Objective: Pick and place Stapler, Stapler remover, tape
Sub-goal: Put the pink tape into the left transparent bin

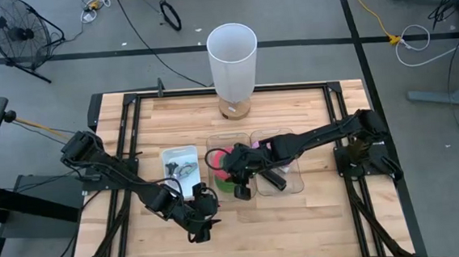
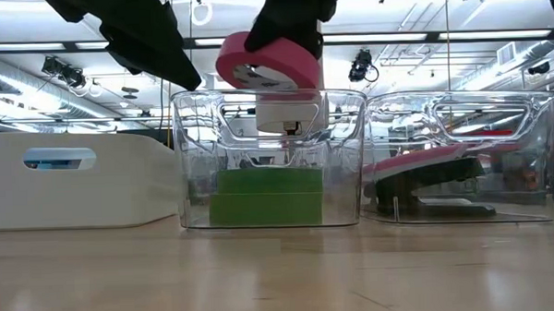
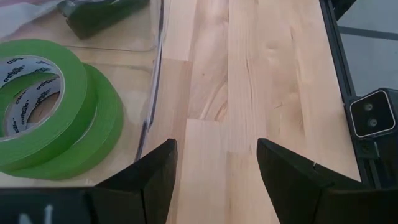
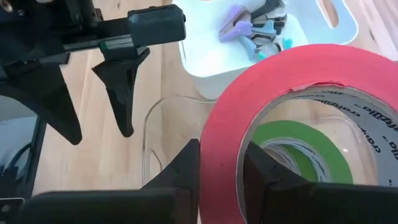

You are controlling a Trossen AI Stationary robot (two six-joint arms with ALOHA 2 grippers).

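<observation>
**Count of things on the tabletop**

Three rolls of tape: two green rolls (image 3: 46, 106) stacked in the middle clear bin (image 2: 270, 160), and one red-pink roll (image 4: 298, 124) above it. Three containers in a row near the middle of the tabletop (image 1: 293, 108): one white tray (image 1: 180, 166) and two clear bins, the second (image 2: 462, 158) holding one dark stapler (image 2: 430, 182). Several small clip-like staple removers (image 4: 258, 28) lie in the white tray; their exact number cannot be told. One tall white cylinder (image 1: 233, 59) stands at the far edge. Two grippers: left (image 1: 202, 226), right (image 1: 240, 183).
</observation>
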